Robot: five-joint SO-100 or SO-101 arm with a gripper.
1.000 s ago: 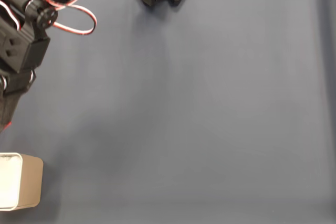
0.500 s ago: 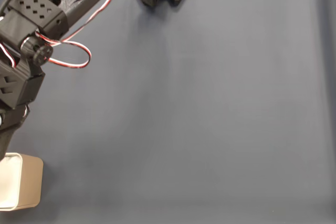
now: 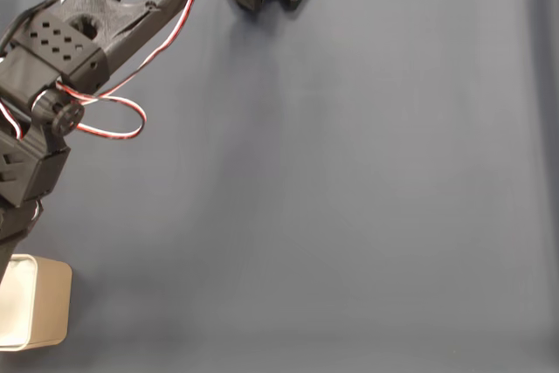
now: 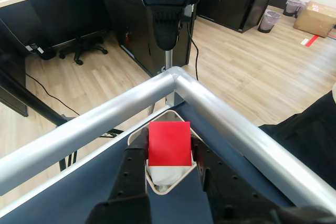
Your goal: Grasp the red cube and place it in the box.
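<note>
- Clamping the red cube (image 4: 169,143) between its two fingers, the tool (image 4: 169,157) hangs just above the box (image 4: 137,139) in the wrist view, presumably to line up the drop.
- Relative to the box (image 3: 35,314), the arm (image 3: 52,102) reaches in from above in the fixed view.
- The box sits at the bench (image 3: 349,198) corner, so a release here should land the cube inside.
</note>
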